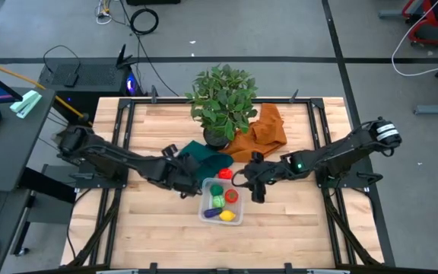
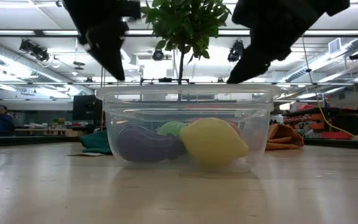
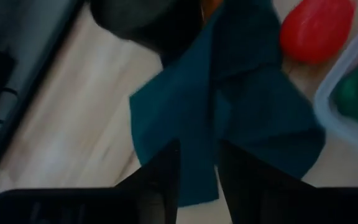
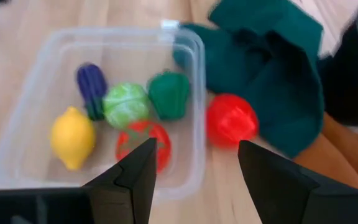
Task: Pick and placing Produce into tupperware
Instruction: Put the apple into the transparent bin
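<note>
Fingers of the right gripper (image 4: 194, 165) are standing well apart and holding nothing, hovering above the far wall of the tupperware (image 4: 17, 124). My guess is they are spread like that to come down on the red produce piece (image 4: 231, 120), the one item lying outside, just beside the tupperware wall and touching the green cloth (image 4: 272, 68).

Inside the tupperware a lemon (image 4: 72, 135), a purple piece (image 4: 92, 88), a pale green cabbage-like piece (image 4: 127, 104), a dark green pepper (image 4: 169, 93) and a red tomato-like piece (image 4: 143, 144) are sitting together. So the job is looking nearly done, with one item left to go.

The tupperware is resting on the wooden table (image 1: 128, 228), out in front of the potted plant (image 1: 223, 103), with the green cloth between it and the pot. An orange cloth (image 1: 265, 131) is lying bunched on the far side of the red piece from the tupperware.

The left gripper (image 3: 199, 168) is hanging over the green cloth beside the tupperware, its fingers only narrowly parted and empty, with cloth showing in the gap. It is looking like an arm out of the way, not one at work.

Both arms are reaching in low and stretched from opposite sides of the tupperware, wrists tipped downward toward it.
</note>
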